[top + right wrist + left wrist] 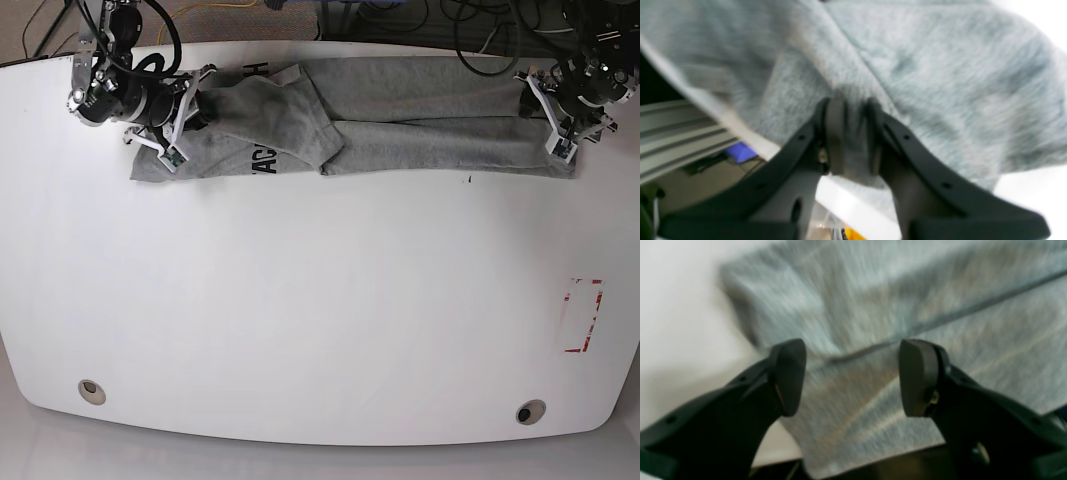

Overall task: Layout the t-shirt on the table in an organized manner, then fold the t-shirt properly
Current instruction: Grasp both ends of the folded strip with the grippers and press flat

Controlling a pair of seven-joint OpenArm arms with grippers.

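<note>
A heather-grey, soft knit t-shirt (400, 130) lies stretched in a long, rumpled band across the top of the frame on the glossy white table (320, 300) with rounded corners. At upper left the right gripper (851, 140) reaches in low from the side, its dark jaws pinched on a fold of the shirt. At upper right the left gripper (851, 376) hangs over the shirt's end, jaws wide apart and holding nothing.

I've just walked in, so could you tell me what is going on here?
A two-armed robot is working on a grey t-shirt bunched along the far edge of the white table. The right gripper has pinched a fold of the fabric; the left gripper is open above the shirt's other end.
</note>
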